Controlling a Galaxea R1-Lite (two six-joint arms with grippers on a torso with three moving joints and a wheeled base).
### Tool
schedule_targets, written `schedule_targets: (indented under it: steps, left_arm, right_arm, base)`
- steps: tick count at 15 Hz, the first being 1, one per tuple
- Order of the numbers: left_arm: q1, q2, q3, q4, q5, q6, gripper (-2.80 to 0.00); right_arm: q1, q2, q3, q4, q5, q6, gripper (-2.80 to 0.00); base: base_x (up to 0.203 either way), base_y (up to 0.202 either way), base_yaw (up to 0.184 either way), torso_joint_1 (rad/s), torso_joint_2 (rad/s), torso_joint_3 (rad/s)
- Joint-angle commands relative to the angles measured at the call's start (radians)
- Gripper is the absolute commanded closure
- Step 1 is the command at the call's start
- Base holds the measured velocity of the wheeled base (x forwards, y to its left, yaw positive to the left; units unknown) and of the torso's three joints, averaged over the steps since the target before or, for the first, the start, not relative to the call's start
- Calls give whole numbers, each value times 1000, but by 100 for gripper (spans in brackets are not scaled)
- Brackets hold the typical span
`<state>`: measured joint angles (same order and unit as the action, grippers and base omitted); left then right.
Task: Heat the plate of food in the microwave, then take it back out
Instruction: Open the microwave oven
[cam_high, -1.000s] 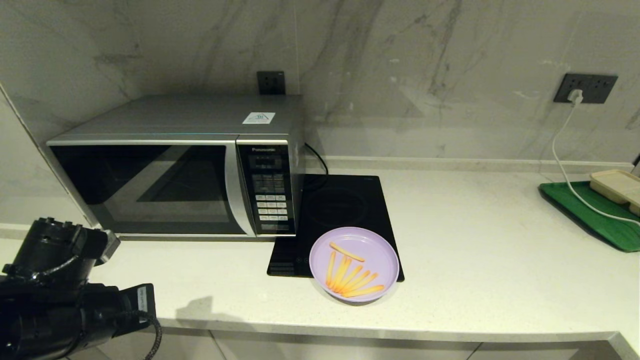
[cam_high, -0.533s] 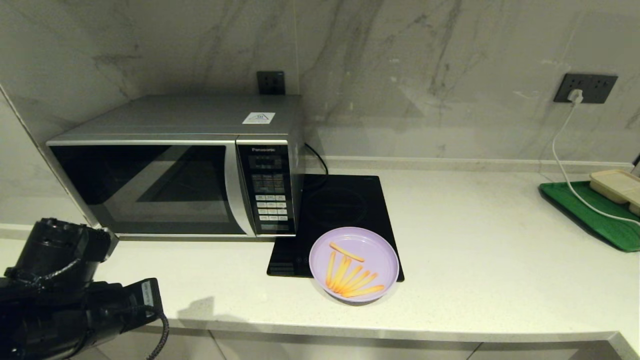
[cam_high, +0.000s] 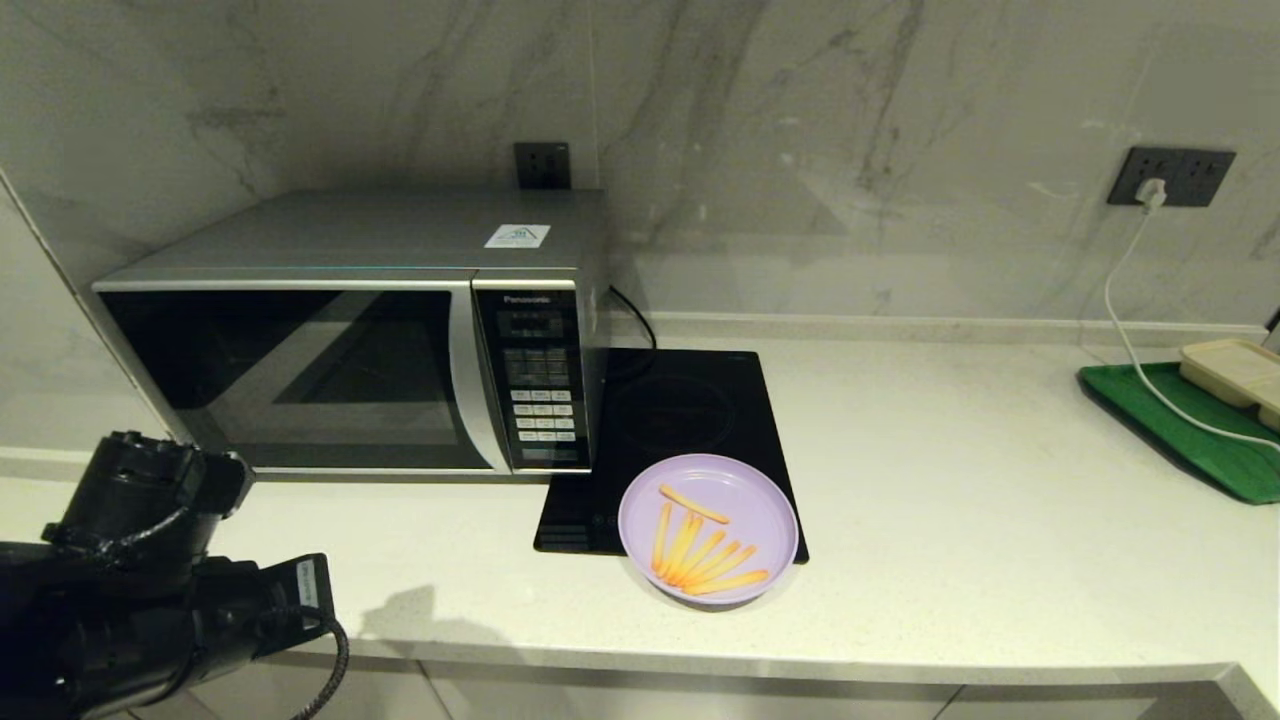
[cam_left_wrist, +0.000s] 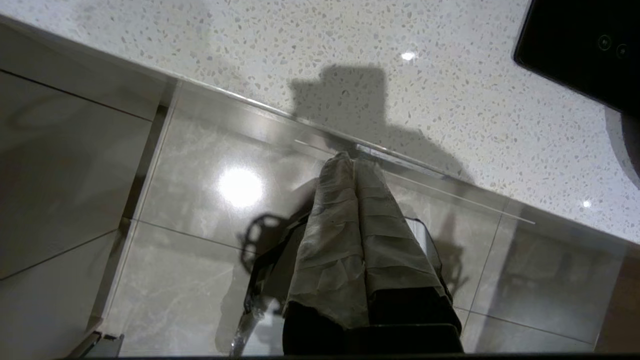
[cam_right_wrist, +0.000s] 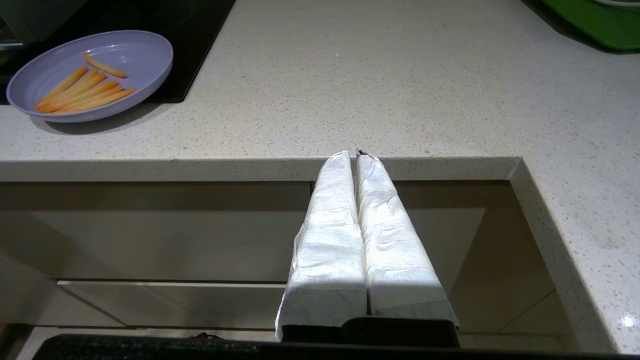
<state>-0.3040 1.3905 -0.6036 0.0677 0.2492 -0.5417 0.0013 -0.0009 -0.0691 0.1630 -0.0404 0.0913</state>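
The silver microwave (cam_high: 350, 340) stands at the back left of the counter with its dark glass door shut. The lilac plate of fries (cam_high: 708, 527) rests on the front right corner of the black induction hob (cam_high: 680, 420), and also shows in the right wrist view as the plate (cam_right_wrist: 92, 75). My left arm (cam_high: 150, 590) hangs low at the front left, in front of the microwave. Its left gripper (cam_left_wrist: 350, 159) is shut and empty, just off the counter's front edge. My right gripper (cam_right_wrist: 354, 154) is shut and empty, below the counter edge, to the right of the plate.
A green tray (cam_high: 1190, 430) with a beige rectangular tray (cam_high: 1235, 370) sits at the far right. A white cable (cam_high: 1125, 330) runs from a wall socket (cam_high: 1170, 178) down to it. Cabinet fronts (cam_right_wrist: 150, 235) lie under the counter edge.
My left arm has shifted a little to the right and towards the counter. The plate, the microwave and the right side have not moved.
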Motion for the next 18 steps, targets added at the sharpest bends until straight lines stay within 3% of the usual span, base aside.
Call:
schedule_targets:
  steps: [1,4,9,10,11,15,18]
  left_arm:
    - [24,15,-12,-2,-18,-8,0]
    - [97,27,-76,48,-126,-9,0]
    - [307,67,-293,220,-526,-22,0]
    - [340,98,-318,226,-576,-16,-280]
    - [365,123,-345,223,-604,5,-280]
    - [401,169,-343,147,-762,274,-280]
    - [404,246,-353,-18,-835,315,-280]
  right_arm:
    - [0,1,0,1,0,1,0]
    - [0,1,0,1,0,1,0]
    - [0,1,0,1,-1,1,0]
    - [0,1,0,1,1,1,0]
    - [0,1,0,1,-1,1,0]
    - [0,1,0,1,1,1,0]
    - [-1,1,0,1,-1,1,0]
  base:
    - [0,0,0,0,0,0]
    - [0,0,0,0,0,0]
    - [0,0,0,0,0,0]
    - [0,0,0,0,0,0]
    - [0,0,0,0,0,0]
    - [0,0,0,0,0,0]
    - [0,0,0,0,0,0]
